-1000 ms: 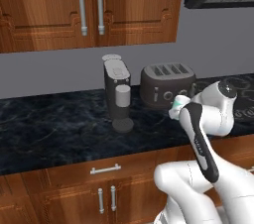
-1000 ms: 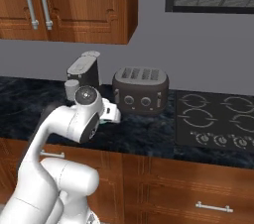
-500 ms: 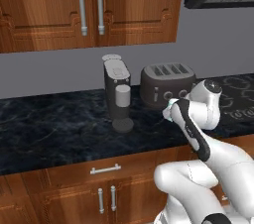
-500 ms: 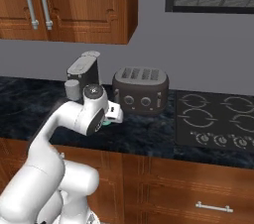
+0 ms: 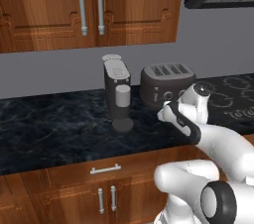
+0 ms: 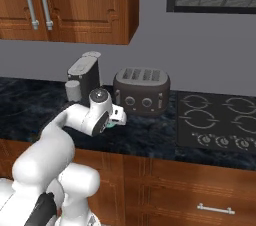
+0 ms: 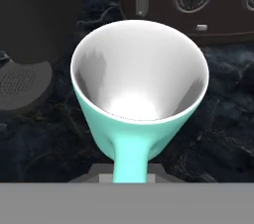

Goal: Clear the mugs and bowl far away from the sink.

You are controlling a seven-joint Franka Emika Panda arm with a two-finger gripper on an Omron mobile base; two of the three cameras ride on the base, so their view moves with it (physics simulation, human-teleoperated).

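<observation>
One teal mug (image 7: pixel 139 94) rides in the end effector (image 7: pixel 130 171), pinched by its handle with the open mouth facing the hand camera, held above the dark marbled bench (image 5: pixel 54 134) just in front of the toaster (image 6: pixel 141 90). The likeliest trouble, as I judge it, is that a handle-only pinch lets the mug swivel or slip if the wrist turns sharply, dropping it onto the stone. A second hazard is the crowding behind it: the toaster's knobs and lever sit near the mug's rim in the hand view, and the coffee machine (image 5: pixel 117 94), with its round drip base (image 7: pixel 22 85), stands just to the toaster's left, so a forward push or a swing to that side could knock either one. To the toaster's right lies the cooktop (image 6: pixel 220 122), flat but a poor place to set a cup. The best open room is the bare strip of bench in front of the toaster, out to the front edge, and the wide bare stretch left of the coffee machine. Too far toward the front edge, the mug risks going over onto the cabinet fronts (image 6: pixel 200 190) below.
</observation>
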